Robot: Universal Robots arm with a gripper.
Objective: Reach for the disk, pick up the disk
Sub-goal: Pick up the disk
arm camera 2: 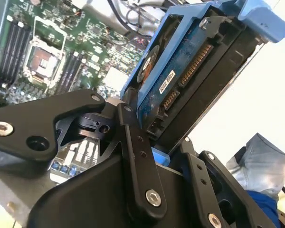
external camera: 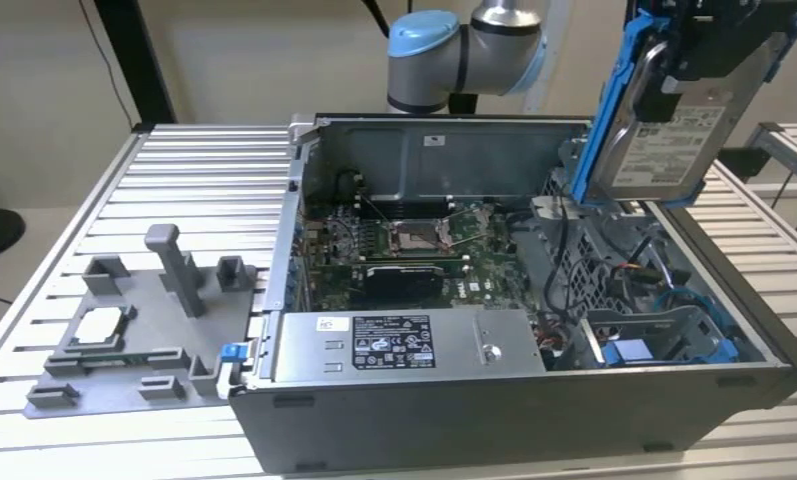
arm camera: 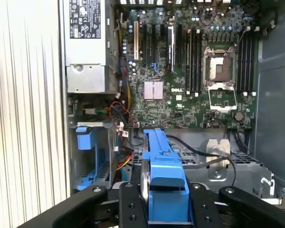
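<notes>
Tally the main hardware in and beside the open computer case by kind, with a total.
Disk, held up above the case in the hand: 1
Open computer case: 1
Motherboard: 1
Grey power supply box: 1
Grey fixture tray on the table, at the exterior view's left: 1
Total: 5

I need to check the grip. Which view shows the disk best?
The second wrist view: the disk is close up between the gripper's fingers, connector end in sight. The exterior view shows its label side, the first wrist view its blue frame edge.
</notes>
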